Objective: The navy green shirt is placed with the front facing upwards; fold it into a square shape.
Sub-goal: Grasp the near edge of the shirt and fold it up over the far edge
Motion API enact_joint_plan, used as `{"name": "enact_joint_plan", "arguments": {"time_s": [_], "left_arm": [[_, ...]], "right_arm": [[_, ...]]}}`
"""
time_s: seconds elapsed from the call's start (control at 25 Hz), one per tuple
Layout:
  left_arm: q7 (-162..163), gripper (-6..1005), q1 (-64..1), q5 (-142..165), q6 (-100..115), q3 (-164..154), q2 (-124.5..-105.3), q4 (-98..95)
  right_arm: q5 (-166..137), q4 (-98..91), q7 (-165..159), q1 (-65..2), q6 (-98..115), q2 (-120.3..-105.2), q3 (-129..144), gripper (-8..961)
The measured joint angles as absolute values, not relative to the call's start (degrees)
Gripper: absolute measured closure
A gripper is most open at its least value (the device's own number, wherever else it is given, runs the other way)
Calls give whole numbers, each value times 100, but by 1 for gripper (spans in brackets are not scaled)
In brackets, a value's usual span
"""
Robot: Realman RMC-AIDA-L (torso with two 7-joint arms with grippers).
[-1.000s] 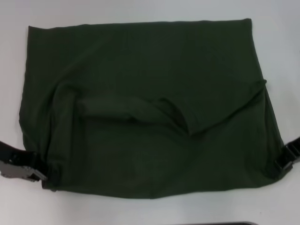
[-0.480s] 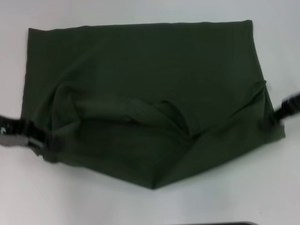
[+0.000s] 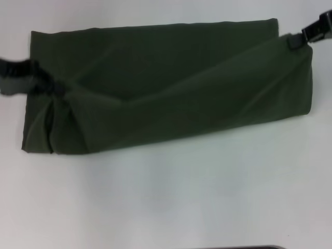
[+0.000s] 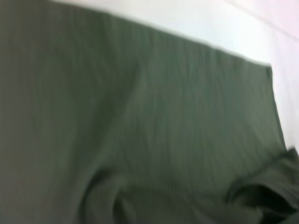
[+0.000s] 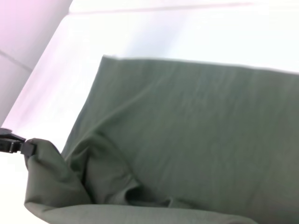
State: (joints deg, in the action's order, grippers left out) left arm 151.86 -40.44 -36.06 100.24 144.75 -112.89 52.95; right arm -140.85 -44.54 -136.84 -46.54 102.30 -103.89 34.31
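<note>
Olive shirt [image 3: 171, 88], folded, plain side up

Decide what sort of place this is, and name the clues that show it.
Probably a lab or test bench: a plain white tabletop bearing only a dark olive-green cotton shirt, with the black left tool and the black right tool gripping its two ends.

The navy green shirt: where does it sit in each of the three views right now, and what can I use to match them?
Head view: the navy green shirt spans the upper half, the left tool and right tool at its ends.
Left wrist view: it fills nearly the whole picture; white table shows past its far edge.
Right wrist view: it covers the middle and right.
Shared landmark: the shirt's straight far edge against the table.
</note>
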Motion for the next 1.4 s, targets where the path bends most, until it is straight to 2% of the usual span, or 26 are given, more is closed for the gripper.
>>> {"name": "enact_joint_plan", "arguments": {"time_s": [0.48,0.64,0.84,1.16,1.4], "left_arm": [[15552,934,-4614,-3527,8393,14292,-11412,5024],[15581,934,-4781,-3522,7498,14047,-11397,4459],[15583,934,-4798,-3520,6634,13826,-11547,4245],[15585,934,-4795,-3556,6016,13830,-11650,4214],[15590,934,-4847,-3511,5632,13822,-11702,3999]], "right_arm": [[-14080,-4473,-13866,-4513,9188,-10368,2867,920],[-14114,-4420,-13838,-4434,8574,-10541,3036,919],[-14136,-4396,-13799,-4315,7829,-10818,3334,919],[-14139,-4392,-13756,-4284,6809,-11021,3595,919],[-14142,-4301,-13612,-4274,5946,-11278,3989,919]]}}
